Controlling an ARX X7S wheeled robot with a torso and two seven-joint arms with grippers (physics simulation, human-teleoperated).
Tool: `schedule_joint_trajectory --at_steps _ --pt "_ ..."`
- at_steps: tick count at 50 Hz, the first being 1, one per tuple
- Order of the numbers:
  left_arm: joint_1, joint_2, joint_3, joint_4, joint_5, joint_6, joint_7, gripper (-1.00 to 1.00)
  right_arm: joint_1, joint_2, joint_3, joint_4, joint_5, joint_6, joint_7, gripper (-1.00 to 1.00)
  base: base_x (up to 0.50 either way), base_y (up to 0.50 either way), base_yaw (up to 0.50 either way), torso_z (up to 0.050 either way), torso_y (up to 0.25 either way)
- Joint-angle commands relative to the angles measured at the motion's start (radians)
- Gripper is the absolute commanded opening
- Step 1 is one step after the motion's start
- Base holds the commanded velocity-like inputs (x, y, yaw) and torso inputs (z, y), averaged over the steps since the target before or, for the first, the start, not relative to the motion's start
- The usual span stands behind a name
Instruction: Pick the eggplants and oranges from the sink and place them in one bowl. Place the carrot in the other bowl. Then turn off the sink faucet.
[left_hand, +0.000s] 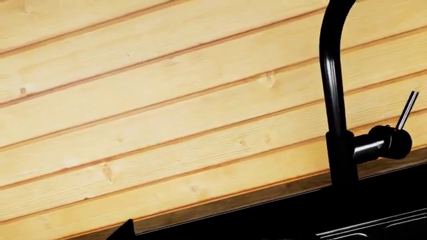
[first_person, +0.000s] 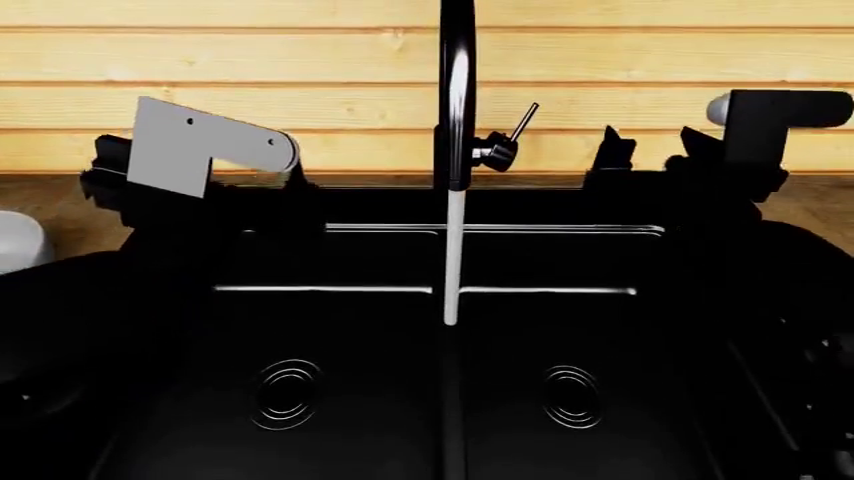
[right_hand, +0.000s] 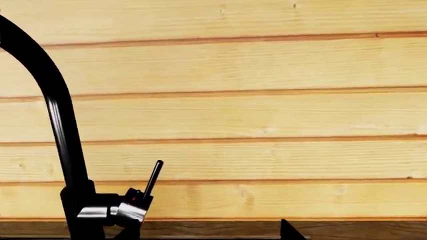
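The black sink (first_person: 534, 290) shows both basins; no eggplants, oranges or carrot are in view. The tall black faucet (first_person: 457, 90) stands behind the divider, and a white stream of water (first_person: 453, 260) runs from it. Its thin lever (first_person: 523, 120) slants up to the right. My right gripper (first_person: 654, 150) is open, level with the lever and to its right, not touching it; in the right wrist view the lever (right_hand: 153, 177) is beside one fingertip (right_hand: 289, 231). My left gripper (left_hand: 208, 232) is open, left of the faucet (left_hand: 331, 75), holding nothing.
A pale bowl's edge (first_person: 16, 240) shows at the far left on the wooden counter; I cannot tell which bowl it is. A wooden plank wall (first_person: 334, 60) rises right behind the sink. Two ringed drains (first_person: 287, 392) (first_person: 571, 395) lie in the basins.
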Motion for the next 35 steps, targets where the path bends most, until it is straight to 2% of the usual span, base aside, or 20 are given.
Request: schedule_joint_trajectory --at_steps 1,3,5,6,12,19,35 --pt "-0.103 0.075 0.054 -0.193 0.126 0.062 0.108 1.0 0.285 -0.155 -0.093 0.569 -0.158 -0.206 -0.207 1.0 0.0 0.0 0.0 0.0 0.0" --pt "-0.128 0.093 0.07 -0.253 0.164 0.087 0.138 1.0 0.389 -0.208 -0.112 0.81 -0.21 -0.316 -0.269 1.0 0.0 0.0 0.0 0.0 0.0" --pt "-0.145 0.115 0.072 -0.346 0.19 0.125 0.178 1.0 0.561 -0.289 -0.129 1.11 -0.272 -0.508 -0.357 1.0 0.0 0.0 0.0 0.0 0.0" --pt "-0.158 0.123 0.076 -0.389 0.214 0.147 0.19 1.0 0.581 -0.302 -0.116 1.26 -0.289 -0.53 -0.37 1.0 0.0 0.0 0.0 0.0 0.0" --pt "-0.229 0.191 0.101 -0.642 0.307 0.258 0.287 1.0 0.583 -0.321 0.043 1.266 -0.451 -0.524 -0.381 1.0 0.0 0.0 0.0 0.0 0.0" --pt "-0.311 0.262 0.139 -0.843 0.378 0.338 0.374 1.0 0.588 -0.329 0.162 1.266 -0.556 -0.516 -0.414 1.0 0.0 0.0 0.0 0.0 0.0" --pt "-0.312 0.237 0.135 -0.742 0.349 0.294 0.362 1.0 0.587 -0.34 0.273 1.266 -0.666 -0.483 -0.423 1.0 0.0 0.0 0.0 0.0 0.0"
